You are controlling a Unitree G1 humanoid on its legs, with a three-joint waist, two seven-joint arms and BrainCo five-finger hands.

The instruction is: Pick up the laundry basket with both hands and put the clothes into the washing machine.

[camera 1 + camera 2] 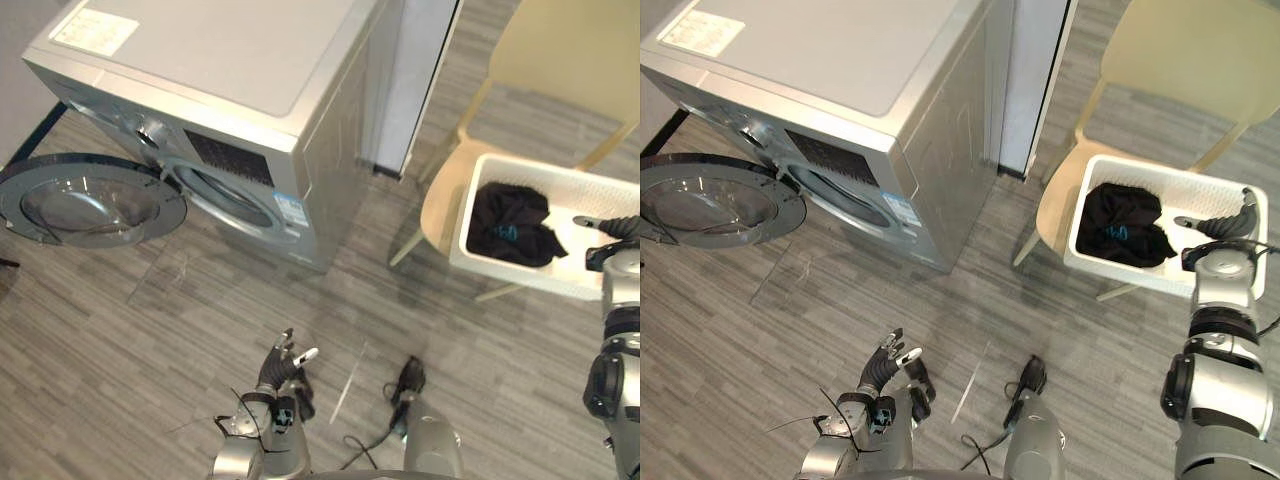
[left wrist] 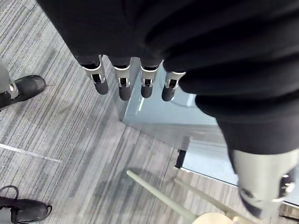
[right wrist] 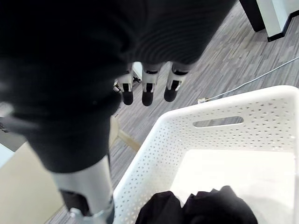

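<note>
A white perforated laundry basket (image 1: 585, 255) sits on the seat of a beige chair (image 1: 560, 50) at the right. Black clothes (image 1: 510, 225) lie heaped in its left end. My right hand (image 1: 1225, 225) hovers open over the basket's right end; in the right wrist view its straight fingers (image 3: 147, 93) point past the basket rim (image 3: 187, 135), above the black clothes (image 3: 201, 207). The silver washing machine (image 1: 220, 60) stands at the upper left, its round door (image 1: 90, 205) swung wide open. My left hand (image 1: 280, 362) is open, low over the floor in front of me, holding nothing.
A white panel (image 1: 420, 70) stands between the washer and the chair. Grey plank floor stretches from the machine's front to the chair legs. The open door juts out over the floor at the left.
</note>
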